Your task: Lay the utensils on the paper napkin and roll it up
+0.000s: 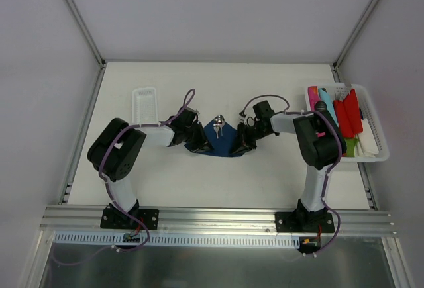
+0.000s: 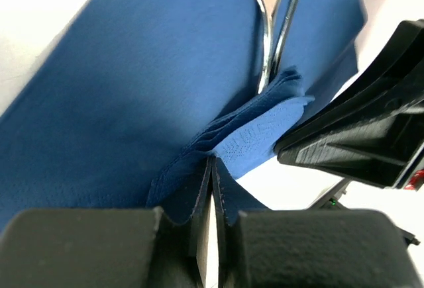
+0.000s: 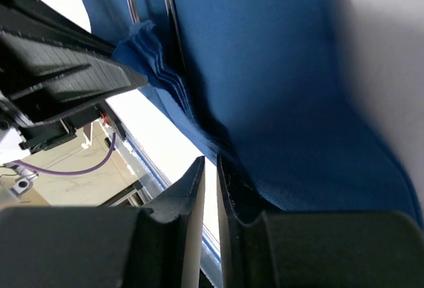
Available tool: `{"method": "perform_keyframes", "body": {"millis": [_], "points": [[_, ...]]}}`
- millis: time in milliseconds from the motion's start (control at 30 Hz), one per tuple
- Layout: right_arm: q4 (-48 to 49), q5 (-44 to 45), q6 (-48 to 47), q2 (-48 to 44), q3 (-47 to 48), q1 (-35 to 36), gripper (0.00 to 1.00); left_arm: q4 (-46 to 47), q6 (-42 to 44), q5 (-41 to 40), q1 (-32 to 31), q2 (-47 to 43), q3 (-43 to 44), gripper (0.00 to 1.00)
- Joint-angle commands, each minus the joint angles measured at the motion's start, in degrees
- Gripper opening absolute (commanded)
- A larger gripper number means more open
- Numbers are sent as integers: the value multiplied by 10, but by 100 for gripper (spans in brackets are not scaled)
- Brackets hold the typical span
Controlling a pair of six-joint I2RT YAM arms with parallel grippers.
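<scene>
The dark navy paper napkin (image 1: 218, 144) lies mid-table between my two grippers. Two thin silver utensil handles lie on it, with a spoon bowl (image 1: 219, 120) at the far end; the handles also show in the left wrist view (image 2: 266, 43) and the right wrist view (image 3: 169, 10). My left gripper (image 1: 197, 137) is shut, its tips (image 2: 212, 161) pinching the napkin's near folded edge (image 2: 258, 136). My right gripper (image 1: 242, 140) is closed to a thin slit (image 3: 211, 162), with the napkin's edge (image 3: 199, 122) at its tip. The napkin's near edge is folded up.
A long white tray (image 1: 144, 102) stands at the back left. A white basket (image 1: 372, 136) at the right edge holds red, pink and turquoise plastic pieces (image 1: 344, 112). The two grippers face each other close together, and the right one shows in the left wrist view (image 2: 371, 122).
</scene>
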Motion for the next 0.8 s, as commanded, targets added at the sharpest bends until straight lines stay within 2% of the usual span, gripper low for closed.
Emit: {"method": "perform_keyframes", "body": {"millis": [0, 267, 467, 767], "points": [[-24, 65, -9, 14, 27, -2, 15, -57, 37, -37, 7, -24, -17, 3], [-68, 99, -42, 22, 44, -1, 15, -57, 66, -15, 7, -119, -21, 18], [-81, 103, -50, 24, 50, -1, 15, -38, 67, 25, 6, -159, -31, 20], [-90, 109, -51, 27, 58, 0, 15, -27, 38, 49, -12, -90, -9, 17]]}}
